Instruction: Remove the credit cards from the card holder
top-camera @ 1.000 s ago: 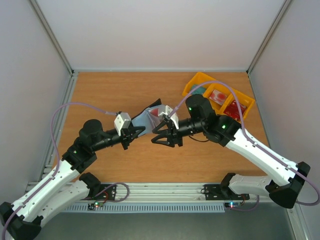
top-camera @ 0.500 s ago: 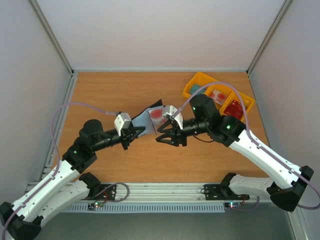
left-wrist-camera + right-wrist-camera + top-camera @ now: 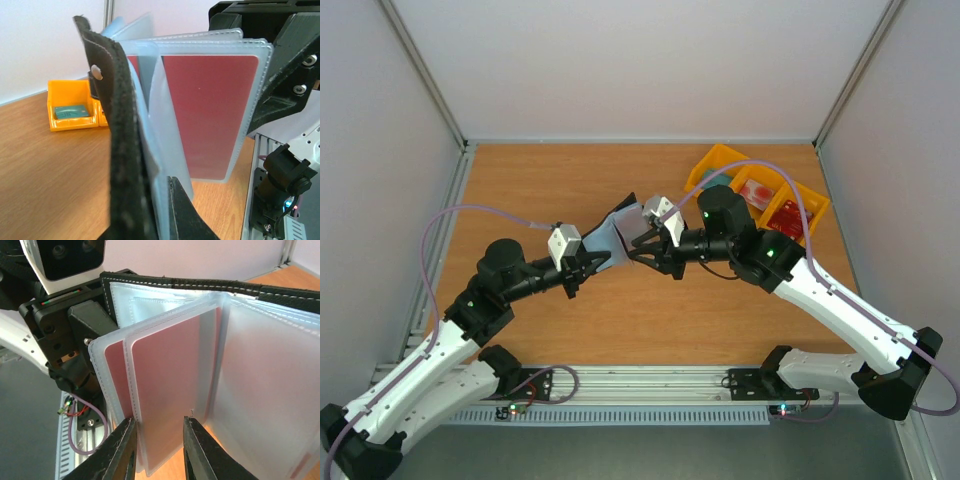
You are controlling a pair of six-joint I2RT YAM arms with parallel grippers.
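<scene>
Over wooden desk (image 3: 520,180): clenched on card holder (image 3: 612,232) with left tool (image 3: 598,262); parted astride red credit card (image 3: 165,385) with right tool (image 3: 158,427).

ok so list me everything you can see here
card holder: 1, grey-blue with black edges, open, held up mid-scene
clear sleeves: several, see-through, fanned out inside the card holder
credit cards: 2 showing, red, each in a sleeve
tray: 1, yellow, three compartments, far right
teal item: 1, in the tray's end compartment
red items: 2, one in each of the tray's other compartments
table: 1, brown wood
left tool: 1, black, shut on the card holder's cover
right tool: 1, black, fingers either side of a red-card sleeve; grip unclear
</scene>
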